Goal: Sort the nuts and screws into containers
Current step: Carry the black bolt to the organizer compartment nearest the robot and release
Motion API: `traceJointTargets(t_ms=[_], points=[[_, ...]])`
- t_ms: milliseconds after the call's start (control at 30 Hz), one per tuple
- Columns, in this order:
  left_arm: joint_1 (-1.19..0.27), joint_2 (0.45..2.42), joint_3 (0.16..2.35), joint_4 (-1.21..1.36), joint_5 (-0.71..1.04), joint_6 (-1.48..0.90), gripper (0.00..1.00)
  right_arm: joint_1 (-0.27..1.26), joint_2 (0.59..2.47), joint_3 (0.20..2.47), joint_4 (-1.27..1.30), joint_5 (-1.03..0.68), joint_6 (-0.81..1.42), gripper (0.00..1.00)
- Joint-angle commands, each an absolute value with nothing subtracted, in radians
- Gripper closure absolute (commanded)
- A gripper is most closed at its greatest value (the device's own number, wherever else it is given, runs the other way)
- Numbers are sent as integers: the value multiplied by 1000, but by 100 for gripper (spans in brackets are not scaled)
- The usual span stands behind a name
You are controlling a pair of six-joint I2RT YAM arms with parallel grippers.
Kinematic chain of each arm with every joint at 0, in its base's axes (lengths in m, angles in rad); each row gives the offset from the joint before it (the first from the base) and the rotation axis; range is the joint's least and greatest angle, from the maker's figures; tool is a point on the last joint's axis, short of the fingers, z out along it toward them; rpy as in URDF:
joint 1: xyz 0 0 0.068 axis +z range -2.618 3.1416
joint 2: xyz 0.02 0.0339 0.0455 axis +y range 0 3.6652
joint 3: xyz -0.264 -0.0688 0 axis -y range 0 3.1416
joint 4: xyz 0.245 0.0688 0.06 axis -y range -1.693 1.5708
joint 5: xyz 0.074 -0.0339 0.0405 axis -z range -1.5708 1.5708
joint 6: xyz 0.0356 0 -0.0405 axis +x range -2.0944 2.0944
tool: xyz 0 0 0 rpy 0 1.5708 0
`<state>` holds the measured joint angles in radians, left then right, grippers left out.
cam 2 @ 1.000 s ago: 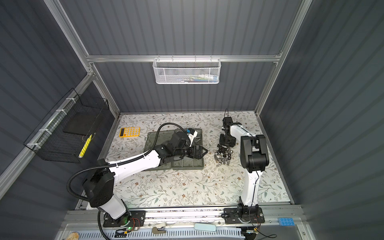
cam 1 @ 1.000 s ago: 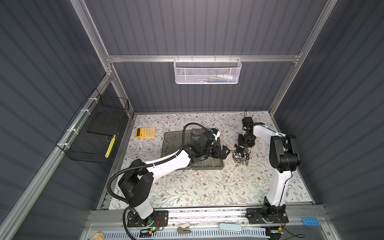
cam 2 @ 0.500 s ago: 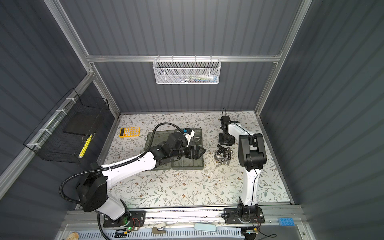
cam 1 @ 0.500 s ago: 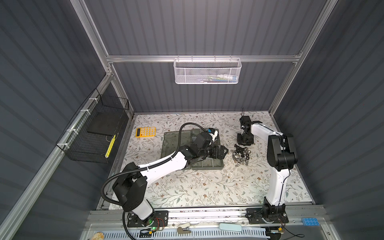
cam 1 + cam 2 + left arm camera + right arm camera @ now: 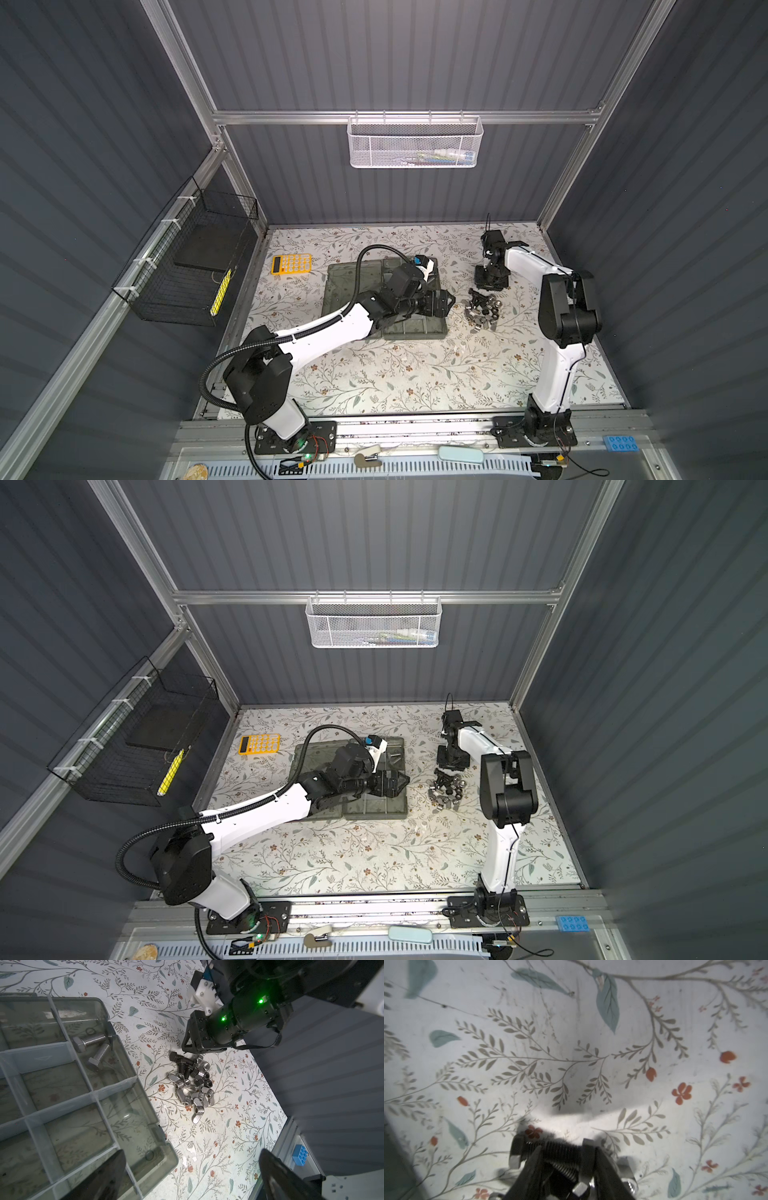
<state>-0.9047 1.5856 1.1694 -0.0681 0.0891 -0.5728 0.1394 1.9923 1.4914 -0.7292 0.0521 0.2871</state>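
Note:
A loose pile of screws and nuts lies on the floral mat right of the organizer case. The left wrist view shows black screws, hex nuts and silver wing nuts in it. My right gripper stands at the pile's far end, shut on a black screw lying across its fingers. The left gripper hangs open and empty over the case's right edge. Two silver screws lie in one of the containers.
The case's flat lid lies left of the cells, under my left arm. A yellow calculator sits at the back left. A black wire basket hangs on the left wall and a white mesh basket on the back rail.
My right gripper has closed in on the black screws at the pile's far end. The left arm has shifted a little; its gripper stays open over the case's right edge.

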Motion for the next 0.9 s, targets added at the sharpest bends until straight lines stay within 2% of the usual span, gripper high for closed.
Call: traceJointTargets(t_ms=[0,400,533,867], points=[[-911,1559,1172,-87,81,-584,0,161,1928,1484,-743,31,299,61],[-911,1445,1057,-71,68,-657,0,354,1825,1464,-753,18,347,61],[-911,1370,971,-48,52,-692,0,425,1826,1464,-733,-25,387,60],[-911,1234,807,-7,5,-717,0,535,1856,1430,-684,-1,444,59]])
